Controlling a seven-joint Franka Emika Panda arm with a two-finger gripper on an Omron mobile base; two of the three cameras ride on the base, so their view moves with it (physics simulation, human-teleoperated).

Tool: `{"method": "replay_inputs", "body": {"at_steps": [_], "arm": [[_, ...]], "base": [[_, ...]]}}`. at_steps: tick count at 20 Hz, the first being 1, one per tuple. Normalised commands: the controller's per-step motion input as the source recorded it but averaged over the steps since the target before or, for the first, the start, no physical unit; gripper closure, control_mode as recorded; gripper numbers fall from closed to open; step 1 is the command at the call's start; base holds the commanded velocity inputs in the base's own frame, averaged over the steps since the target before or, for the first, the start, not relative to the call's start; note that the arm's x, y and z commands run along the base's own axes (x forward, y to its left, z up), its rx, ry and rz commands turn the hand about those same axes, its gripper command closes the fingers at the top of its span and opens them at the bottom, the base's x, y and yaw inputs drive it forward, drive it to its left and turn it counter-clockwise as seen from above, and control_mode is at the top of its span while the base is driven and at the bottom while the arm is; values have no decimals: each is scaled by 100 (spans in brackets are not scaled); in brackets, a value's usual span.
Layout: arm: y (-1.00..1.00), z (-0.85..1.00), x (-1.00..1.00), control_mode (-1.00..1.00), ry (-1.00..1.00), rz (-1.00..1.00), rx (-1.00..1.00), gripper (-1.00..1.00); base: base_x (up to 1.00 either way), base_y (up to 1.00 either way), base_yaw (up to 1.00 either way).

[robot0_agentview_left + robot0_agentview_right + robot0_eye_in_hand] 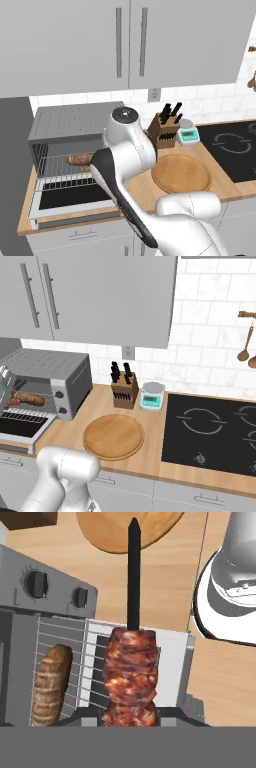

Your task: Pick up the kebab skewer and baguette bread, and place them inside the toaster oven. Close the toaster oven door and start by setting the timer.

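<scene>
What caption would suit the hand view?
Kebab skewer held in the shut jaws beside the baguette on the toaster oven rack.

Baguette bread [51,684] lies on the rack — kebab skewer [131,677] held beside it.

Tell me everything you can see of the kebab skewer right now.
The kebab skewer is a thin dark stick, its bare pointed end free, threaded with glossy reddish-brown meat chunks. In the hand view it runs straight away from the end effector, which is shut on its meat end. It is held over the wire rack at the toaster oven's open front, beside the baguette bread lying there. Whether it touches the rack is unclear.
</scene>
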Motion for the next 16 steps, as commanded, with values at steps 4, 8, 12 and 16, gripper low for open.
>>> {"method": "replay_inputs", "body": {"at_steps": [4,8,12,16], "arm": [[52,0,23,-100,-25,-6,0,100],[45,0,26,-100,-39,-8,0,100],[4,-15,35,-100,-39,-13,2,100],[1,-32,41,-100,-28,-4,1,100]], "base": [[0,0,0],[0,0,0],[0,0,0],[0,0,0]]}}
